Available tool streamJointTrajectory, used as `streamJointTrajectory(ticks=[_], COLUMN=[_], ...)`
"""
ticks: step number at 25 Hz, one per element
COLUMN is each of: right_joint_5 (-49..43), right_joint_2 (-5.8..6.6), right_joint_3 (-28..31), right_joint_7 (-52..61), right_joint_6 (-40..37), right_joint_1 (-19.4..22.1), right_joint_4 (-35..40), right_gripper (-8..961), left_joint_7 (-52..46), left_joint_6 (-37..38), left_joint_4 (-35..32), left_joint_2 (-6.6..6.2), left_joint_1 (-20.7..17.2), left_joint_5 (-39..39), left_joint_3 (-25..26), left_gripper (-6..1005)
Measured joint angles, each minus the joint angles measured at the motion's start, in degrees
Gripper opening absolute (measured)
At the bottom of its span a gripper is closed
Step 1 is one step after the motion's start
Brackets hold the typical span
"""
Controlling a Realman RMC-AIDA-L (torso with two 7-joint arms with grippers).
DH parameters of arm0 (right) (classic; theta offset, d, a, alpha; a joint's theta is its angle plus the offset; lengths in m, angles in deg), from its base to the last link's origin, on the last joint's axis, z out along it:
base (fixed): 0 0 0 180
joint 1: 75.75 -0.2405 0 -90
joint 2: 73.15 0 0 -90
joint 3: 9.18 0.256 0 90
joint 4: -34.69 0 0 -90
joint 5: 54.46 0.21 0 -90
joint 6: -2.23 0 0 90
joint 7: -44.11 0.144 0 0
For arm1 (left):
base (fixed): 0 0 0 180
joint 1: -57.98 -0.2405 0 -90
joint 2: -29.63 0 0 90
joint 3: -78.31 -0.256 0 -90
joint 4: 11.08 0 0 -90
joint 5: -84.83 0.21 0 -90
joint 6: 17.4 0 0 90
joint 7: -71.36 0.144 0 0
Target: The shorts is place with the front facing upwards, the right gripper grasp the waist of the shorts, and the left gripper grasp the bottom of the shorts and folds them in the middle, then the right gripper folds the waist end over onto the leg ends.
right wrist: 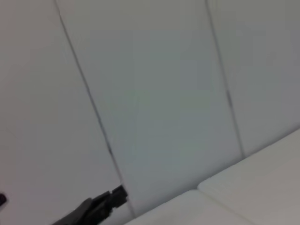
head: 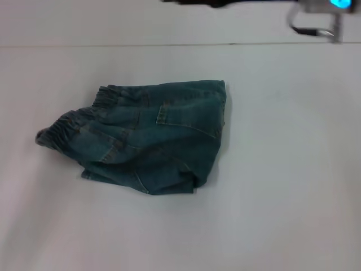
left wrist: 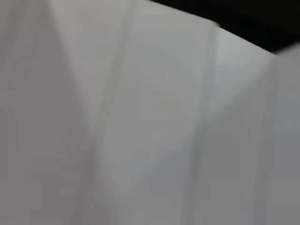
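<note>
The blue denim shorts [head: 152,138] lie in a folded, rumpled bundle left of the table's middle in the head view. The waist of the shorts [head: 67,123], a puckered elastic band, points left. The flatter denim of the leg ends [head: 217,116] lies on the right side. Neither gripper shows in the head view, and nothing touches the shorts. Both wrist views show mostly pale wall panels with seams. A small black part [right wrist: 101,208] juts into the right wrist view; I cannot tell what it is.
The white table [head: 282,169] spreads all around the shorts. Its far edge [head: 169,44] runs across the top of the head view. Parts of my raised arms show there too: a grey part with a blue light [head: 333,8] at the right and a dark shape [head: 203,2].
</note>
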Motion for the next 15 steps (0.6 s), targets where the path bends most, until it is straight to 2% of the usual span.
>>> streamJointTrajectory(ticks=[1, 3, 5, 8, 10, 13, 15], right_joint_5=[0.00, 0.76, 1.29, 1.28, 0.80, -0.50, -2.14], right_joint_2=[0.00, 0.10, 0.50, 1.23, 1.53, 2.26, 2.38], right_joint_3=[0.00, 1.59, 3.02, 6.27, 6.66, 6.89, 6.88], right_joint_7=[0.00, -3.56, -7.49, -15.32, -16.72, -19.08, -20.20], right_joint_6=[0.00, -2.15, -4.90, -12.26, -14.47, -18.89, -20.15], right_joint_1=[0.00, 4.22, 8.20, 15.14, 16.62, 20.30, 21.84], right_joint_4=[0.00, 1.47, 1.99, 3.41, 3.96, 5.46, 5.91], right_gripper=[455, 508, 605, 750, 813, 908, 940], left_joint_7=[-2.91, -7.57, -11.78, -17.93, -22.07, -25.98, -28.02], left_joint_6=[0.23, 1.42, 3.66, 7.42, 10.98, 15.20, 16.35], left_joint_4=[-2.39, -5.90, -9.44, -13.49, -15.71, -17.20, -17.52], left_joint_2=[0.00, -0.02, -0.05, -0.34, -0.91, -1.71, -2.05], left_joint_1=[-0.06, -0.01, 0.27, 1.14, 2.40, 4.12, 5.35], left_joint_5=[4.23, 11.24, 18.92, 28.54, 35.34, 42.57, 47.05], left_joint_3=[-0.01, 0.00, 0.00, 0.00, 0.00, 0.06, -0.01], left_gripper=[156, 163, 169, 300, 388, 625, 667])
